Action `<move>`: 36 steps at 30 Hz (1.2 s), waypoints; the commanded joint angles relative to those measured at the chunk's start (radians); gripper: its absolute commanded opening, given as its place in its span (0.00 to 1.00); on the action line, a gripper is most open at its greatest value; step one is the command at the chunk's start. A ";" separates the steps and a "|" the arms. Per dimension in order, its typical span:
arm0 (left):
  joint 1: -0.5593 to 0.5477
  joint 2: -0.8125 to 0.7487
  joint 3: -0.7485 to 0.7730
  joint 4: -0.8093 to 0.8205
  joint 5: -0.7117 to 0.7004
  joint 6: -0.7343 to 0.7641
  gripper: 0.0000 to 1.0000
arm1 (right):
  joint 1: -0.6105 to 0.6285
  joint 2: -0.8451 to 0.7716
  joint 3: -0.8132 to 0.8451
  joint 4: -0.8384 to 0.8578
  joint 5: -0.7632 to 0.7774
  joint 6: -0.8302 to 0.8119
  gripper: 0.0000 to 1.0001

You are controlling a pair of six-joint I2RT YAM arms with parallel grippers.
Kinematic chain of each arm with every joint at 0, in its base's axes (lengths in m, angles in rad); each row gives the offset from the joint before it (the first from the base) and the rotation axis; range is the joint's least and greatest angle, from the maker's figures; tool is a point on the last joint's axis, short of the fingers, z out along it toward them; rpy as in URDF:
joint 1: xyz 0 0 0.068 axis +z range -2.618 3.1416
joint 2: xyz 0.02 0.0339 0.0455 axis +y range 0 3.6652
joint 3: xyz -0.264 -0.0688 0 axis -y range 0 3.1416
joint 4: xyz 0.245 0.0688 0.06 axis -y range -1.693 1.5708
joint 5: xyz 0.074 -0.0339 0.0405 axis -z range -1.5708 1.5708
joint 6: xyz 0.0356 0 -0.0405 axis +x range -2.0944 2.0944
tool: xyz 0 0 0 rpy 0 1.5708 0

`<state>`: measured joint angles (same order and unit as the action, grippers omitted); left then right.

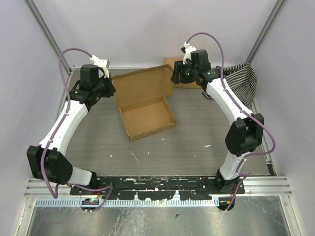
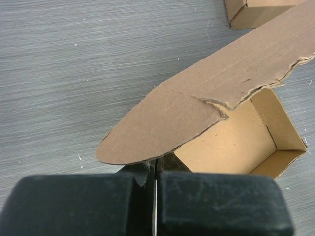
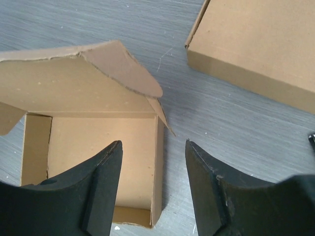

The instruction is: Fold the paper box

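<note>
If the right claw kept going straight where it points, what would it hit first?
Most likely the paper box: the right gripper, jaws open, aims at the tray's side wall, near the lid's rounded ear flap. Depth is hard to judge, so it might reach the table instead.

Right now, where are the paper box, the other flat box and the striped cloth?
paper box (image 1: pixel 147 117): top external view, floor of its open tray.
flat box (image 3: pixel 256 44): right wrist view, its closed top face.
striped cloth (image 1: pixel 245 78): top external view, middle of its folds.
</note>
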<state>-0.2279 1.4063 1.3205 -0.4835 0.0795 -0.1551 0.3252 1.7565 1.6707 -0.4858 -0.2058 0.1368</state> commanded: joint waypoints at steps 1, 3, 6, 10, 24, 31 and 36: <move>-0.007 -0.048 -0.024 0.057 0.020 0.018 0.00 | -0.001 0.034 0.089 0.044 -0.036 -0.011 0.59; -0.010 -0.054 -0.035 0.062 0.022 0.021 0.00 | -0.001 0.061 0.105 0.046 -0.023 -0.009 0.59; -0.011 -0.064 -0.043 0.066 0.026 0.024 0.00 | -0.003 0.095 0.124 0.046 -0.040 -0.009 0.58; -0.013 -0.072 -0.053 0.071 0.028 0.029 0.00 | -0.001 0.111 0.118 0.082 -0.102 -0.001 0.56; -0.028 -0.041 -0.017 0.051 0.015 0.025 0.00 | 0.100 0.059 0.094 0.098 0.036 -0.003 0.30; -0.048 -0.009 0.038 0.043 -0.012 0.025 0.00 | 0.128 0.069 0.086 0.087 0.173 0.042 0.16; -0.053 0.002 0.045 0.108 -0.054 0.038 0.00 | 0.173 0.016 -0.026 0.225 0.298 0.024 0.12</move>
<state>-0.2691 1.4025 1.3209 -0.4671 0.0502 -0.1303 0.4534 1.8736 1.7058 -0.3954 -0.0223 0.1612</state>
